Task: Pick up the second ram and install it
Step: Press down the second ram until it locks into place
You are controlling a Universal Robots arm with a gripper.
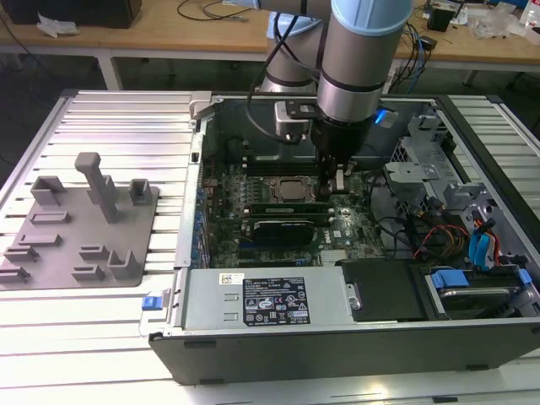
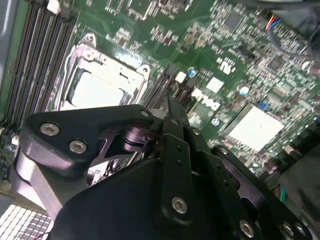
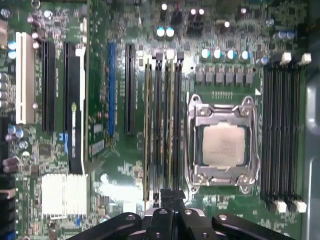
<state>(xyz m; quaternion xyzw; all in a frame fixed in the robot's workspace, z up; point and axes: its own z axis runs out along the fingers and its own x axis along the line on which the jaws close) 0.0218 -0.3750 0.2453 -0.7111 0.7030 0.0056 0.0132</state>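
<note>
In the first wrist view, two thin green sticks stand edge-up in the black slots beside the processor socket [image 3: 223, 145]. The one nearer the socket is the second ram [image 3: 170, 130]; the other stick [image 3: 147, 130] sits two slots further from the socket. My gripper [image 3: 169, 196] hangs over the second ram's end with its fingers closed together. Whether they touch or pinch the stick is hidden. The exterior view shows the gripper [image 1: 337, 181] low inside the open computer case, just beside the processor [image 1: 291, 190]. In the second wrist view the gripper [image 2: 170, 107] points down at the board.
A grey fixture tray [image 1: 80, 224] with posts lies on the ribbed table at the exterior view's left. Inside the case are a power supply [image 1: 270, 299] at the front, a drive cage [image 1: 422, 169] and cables at the right. More empty slots [image 3: 282, 135] flank the socket.
</note>
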